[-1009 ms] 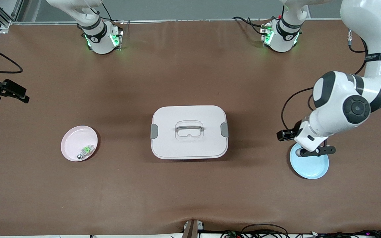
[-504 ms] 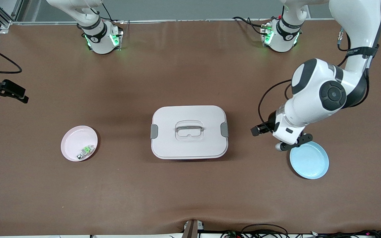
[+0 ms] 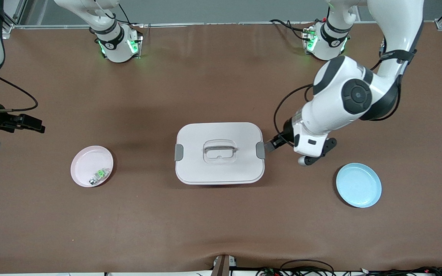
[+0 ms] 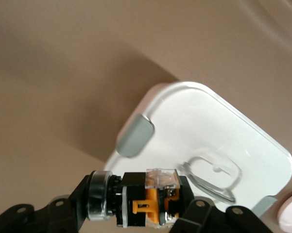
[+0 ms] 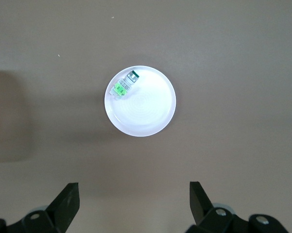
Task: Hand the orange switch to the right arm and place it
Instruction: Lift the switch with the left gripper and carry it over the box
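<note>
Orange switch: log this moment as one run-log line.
left gripper: shut on orange switch, over table beside white lidded box | right gripper: open, above pink plate | handover: not yet done

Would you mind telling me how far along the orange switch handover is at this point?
Done: the left gripper is shut on the orange switch, lifted beside the white lidded box; the blue plate is bare. In hand: carrying it toward the right arm. Left: the handover and placing. The right gripper hangs open above the pink plate, which holds a green component.
</note>
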Robot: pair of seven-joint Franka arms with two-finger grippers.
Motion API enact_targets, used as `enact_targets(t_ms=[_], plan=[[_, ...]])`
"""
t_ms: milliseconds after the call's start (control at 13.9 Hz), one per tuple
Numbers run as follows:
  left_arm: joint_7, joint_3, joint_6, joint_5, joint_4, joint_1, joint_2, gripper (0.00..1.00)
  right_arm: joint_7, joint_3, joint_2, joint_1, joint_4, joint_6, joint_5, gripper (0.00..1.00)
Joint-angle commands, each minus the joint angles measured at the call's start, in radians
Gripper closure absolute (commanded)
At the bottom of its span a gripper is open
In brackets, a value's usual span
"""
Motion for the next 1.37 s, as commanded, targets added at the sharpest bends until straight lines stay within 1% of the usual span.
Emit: enact_targets(t_ms=[0, 144, 360, 504, 720, 865, 1009, 1081, 1297], plan=[[-0.138, -0.002, -0.023, -0.02, 0.066, -0.048, 0.037, 0.91, -0.021, 0.009, 0.044, -0.037, 0.028, -0.005, -0.001, 0.0], [-0.205, -0.002, -0.021, -0.069, 0.109, -0.077, 0.065, 0.95, -0.021, 0.009, 0.067, -0.042, 0.036, 0.0, 0.002, 0.0], [-0.346, 0.0, -0.009, -0.08, 0.175, -0.133, 0.114, 0.96, -0.01, 0.014, 0.067, -0.033, 0.037, 0.014, 0.023, 0.0], [-0.44, 0.0, 0.024, -0.08, 0.199, -0.166, 0.132, 0.97, -0.007, 0.012, 0.064, -0.03, 0.03, 0.032, 0.129, 0.0], [-0.56, 0.0, 0.084, -0.08, 0.202, -0.2, 0.14, 0.98, 0.086, 0.014, 0.045, -0.008, -0.016, 0.063, 0.236, 0.0], [-0.603, 0.0, 0.121, -0.08, 0.227, -0.232, 0.163, 0.98, 0.111, 0.014, 0.007, 0.002, -0.077, 0.1, 0.321, 0.0], [-0.635, 0.001, 0.133, -0.08, 0.253, -0.246, 0.183, 0.98, 0.111, 0.014, -0.063, 0.002, -0.191, 0.191, 0.429, 0.0], [-0.644, 0.001, 0.161, -0.08, 0.253, -0.258, 0.186, 0.98, 0.11, 0.015, -0.102, 0.005, -0.254, 0.245, 0.474, 0.0], [-0.652, 0.003, 0.196, -0.08, 0.253, -0.271, 0.188, 0.99, 0.097, 0.018, -0.186, 0.067, -0.378, 0.356, 0.552, 0.0]])
